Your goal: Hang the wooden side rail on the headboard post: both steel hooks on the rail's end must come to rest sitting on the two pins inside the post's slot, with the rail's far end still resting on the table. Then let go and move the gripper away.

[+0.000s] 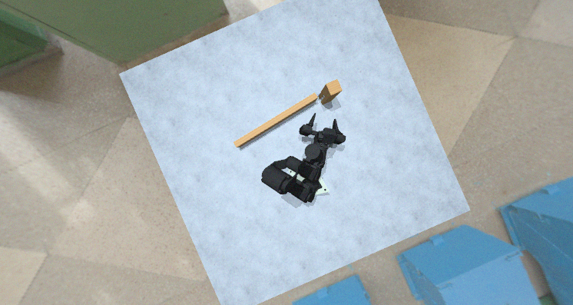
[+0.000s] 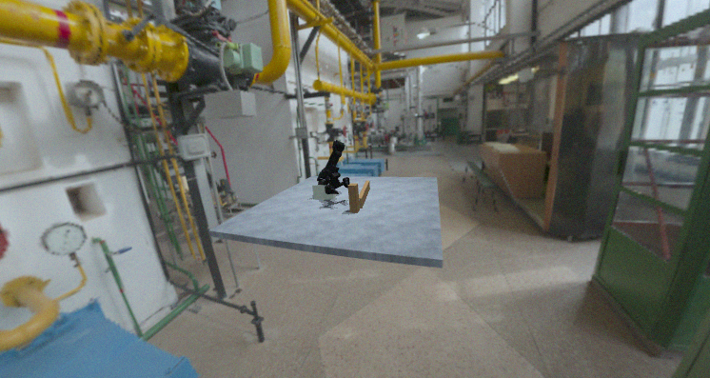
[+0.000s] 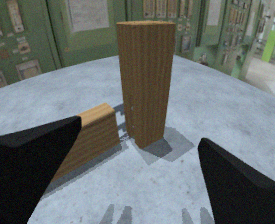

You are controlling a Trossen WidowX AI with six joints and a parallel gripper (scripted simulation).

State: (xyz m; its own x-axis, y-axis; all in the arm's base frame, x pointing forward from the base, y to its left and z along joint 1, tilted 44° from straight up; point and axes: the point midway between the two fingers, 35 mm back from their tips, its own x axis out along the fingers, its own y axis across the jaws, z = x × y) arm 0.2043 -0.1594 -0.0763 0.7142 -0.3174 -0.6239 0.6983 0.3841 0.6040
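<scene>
The wooden side rail (image 1: 276, 119) (image 2: 364, 194) (image 3: 95, 131) lies along the table, its near end short of the upright headboard post (image 1: 332, 87) (image 2: 353, 199) (image 3: 147, 80). Small grey steel hooks (image 1: 319, 97) show in the narrow gap between the rail's end and the post; whether they touch the post cannot be told. The slot and pins are not clearly visible. My gripper (image 1: 324, 117) (image 3: 141, 133) is wide open and empty, on the arm's side of the post. In the wrist view the post stands beyond and between the fingertips, and the left finger covers part of the rail.
The table (image 1: 224, 74) (image 2: 397, 236) carries the arm's pale base plate (image 1: 322, 189) (image 2: 319, 191), partly under the arm's links. The rail's far end lies toward the table's left side in the top view. Blue boxes (image 1: 461, 259) stand on the floor beyond the table edge.
</scene>
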